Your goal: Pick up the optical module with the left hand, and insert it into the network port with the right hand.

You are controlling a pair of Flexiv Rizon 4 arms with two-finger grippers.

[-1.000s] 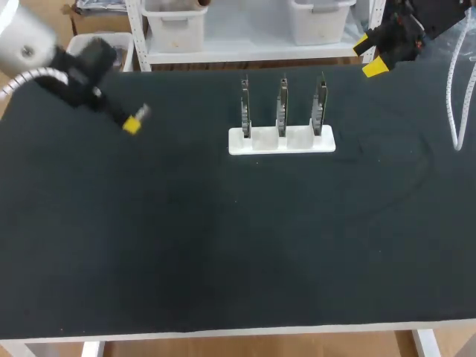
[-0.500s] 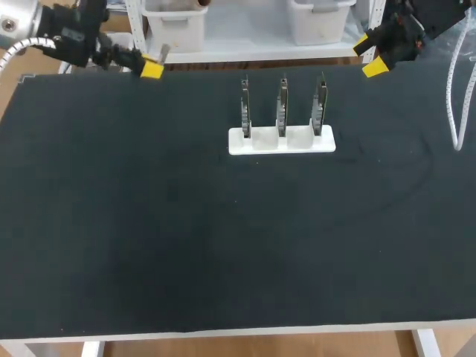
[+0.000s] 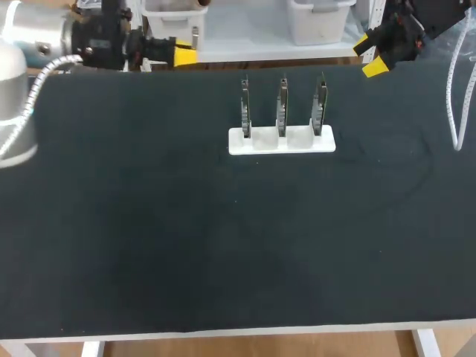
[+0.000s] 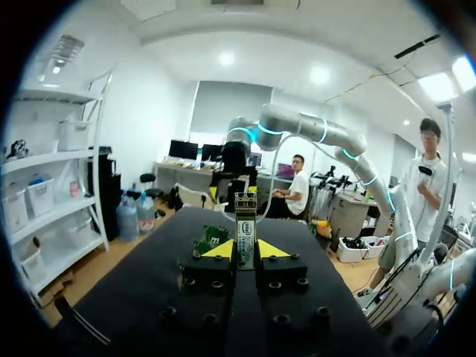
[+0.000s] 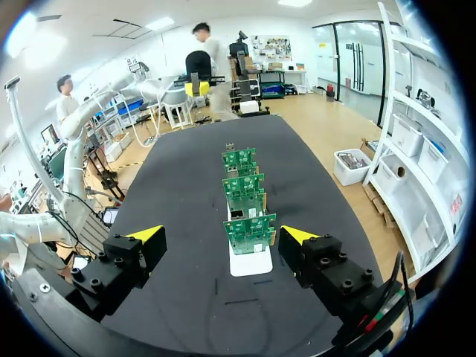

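My left gripper [image 3: 184, 53] hangs over the table's back edge at the left, shut on a slim silver optical module [image 3: 195, 38] that sticks out past its yellow tips. In the left wrist view the module [image 4: 245, 238] stands upright between the fingers of the gripper [image 4: 245, 251]. Three upright green boards [image 3: 282, 108] with network ports stand in a white holder [image 3: 281, 141] at the table's middle back. My right gripper [image 3: 370, 54] hovers at the back right corner, open and holding nothing. In the right wrist view the boards [image 5: 249, 229] line up ahead of the wide-spread gripper [image 5: 222, 235].
The black table mat [image 3: 223, 245] stretches wide in front of the holder. A white cable [image 3: 455, 89] hangs at the right edge. From the right wrist the left gripper [image 5: 195, 87] shows far across the table beyond the boards.
My left arm has risen from the table's left side and swung back and rightward with the module in its grip. The right arm has stayed still.
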